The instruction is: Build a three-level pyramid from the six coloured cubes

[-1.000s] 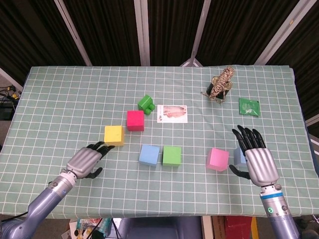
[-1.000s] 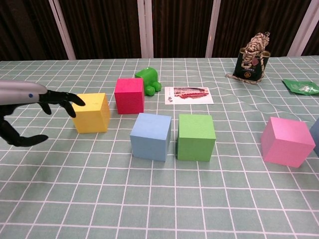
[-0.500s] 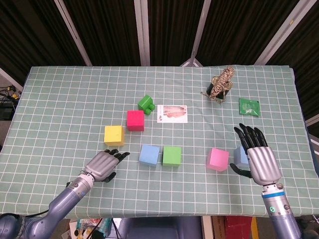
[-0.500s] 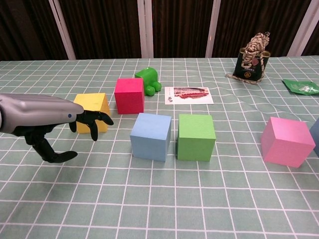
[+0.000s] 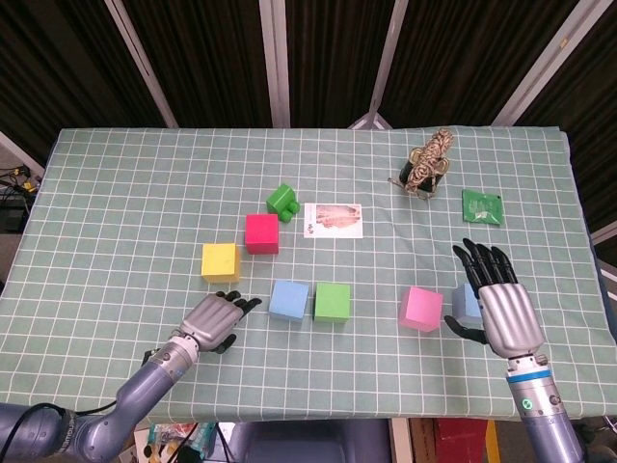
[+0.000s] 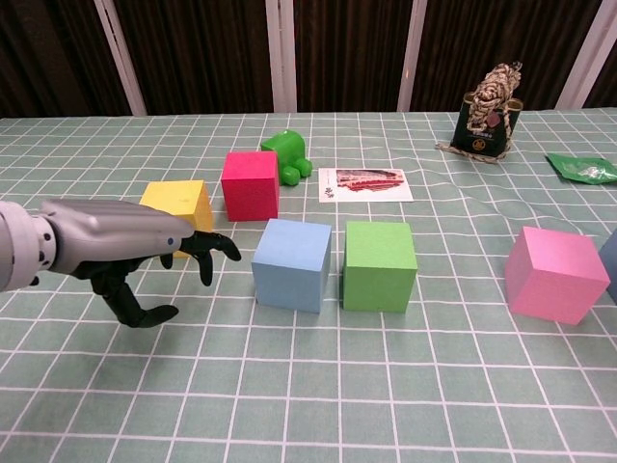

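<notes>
While your right hand [image 5: 503, 307] has stayed open by the periwinkle cube [image 5: 464, 301], your left hand [image 5: 214, 321] has slid right from the yellow cube [image 5: 220, 261] toward the light-blue cube [image 5: 288, 299], fingers apart and empty. No cubes are stacked on the worktop [image 5: 116, 193] yet.
</notes>
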Robot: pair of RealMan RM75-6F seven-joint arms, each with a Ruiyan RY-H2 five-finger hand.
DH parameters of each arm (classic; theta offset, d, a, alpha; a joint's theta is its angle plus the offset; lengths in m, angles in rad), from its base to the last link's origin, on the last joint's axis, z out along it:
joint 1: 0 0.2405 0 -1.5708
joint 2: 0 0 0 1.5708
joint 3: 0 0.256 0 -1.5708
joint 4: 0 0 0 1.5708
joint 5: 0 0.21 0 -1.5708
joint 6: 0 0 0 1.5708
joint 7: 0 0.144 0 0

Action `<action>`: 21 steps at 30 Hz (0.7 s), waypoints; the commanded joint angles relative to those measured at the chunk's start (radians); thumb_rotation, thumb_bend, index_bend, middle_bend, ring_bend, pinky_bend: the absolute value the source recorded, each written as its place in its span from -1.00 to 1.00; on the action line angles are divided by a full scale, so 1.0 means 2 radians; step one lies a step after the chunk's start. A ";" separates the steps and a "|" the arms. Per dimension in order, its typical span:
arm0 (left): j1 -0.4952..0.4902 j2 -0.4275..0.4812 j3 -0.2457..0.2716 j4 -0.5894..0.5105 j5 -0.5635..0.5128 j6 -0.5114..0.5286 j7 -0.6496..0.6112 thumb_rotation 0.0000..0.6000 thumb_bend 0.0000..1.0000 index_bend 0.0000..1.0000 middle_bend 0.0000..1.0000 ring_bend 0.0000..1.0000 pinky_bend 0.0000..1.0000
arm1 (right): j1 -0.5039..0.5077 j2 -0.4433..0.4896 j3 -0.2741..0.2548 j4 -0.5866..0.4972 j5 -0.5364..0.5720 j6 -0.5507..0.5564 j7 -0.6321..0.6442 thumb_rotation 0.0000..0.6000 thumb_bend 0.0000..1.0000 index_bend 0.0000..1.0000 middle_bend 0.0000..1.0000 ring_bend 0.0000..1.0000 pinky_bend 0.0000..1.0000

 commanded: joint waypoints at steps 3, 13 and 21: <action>-0.012 -0.013 0.002 0.005 -0.010 0.004 0.007 1.00 0.19 -0.76 -0.52 -0.71 -0.50 | -0.002 0.000 0.003 -0.001 0.000 0.000 0.002 1.00 -0.58 -1.00 -1.00 -1.00 -1.00; -0.031 -0.036 0.004 0.011 -0.027 0.015 0.013 1.00 0.19 -0.76 -0.52 -0.71 -0.50 | -0.006 0.000 0.005 -0.004 -0.004 -0.003 0.003 1.00 -0.58 -1.00 -1.00 -1.00 -1.00; -0.042 -0.050 0.005 0.015 -0.034 0.023 0.014 1.00 0.19 -0.75 -0.52 -0.71 -0.50 | -0.008 0.001 0.009 -0.005 -0.006 -0.005 0.006 1.00 -0.58 -1.00 -1.00 -1.00 -1.00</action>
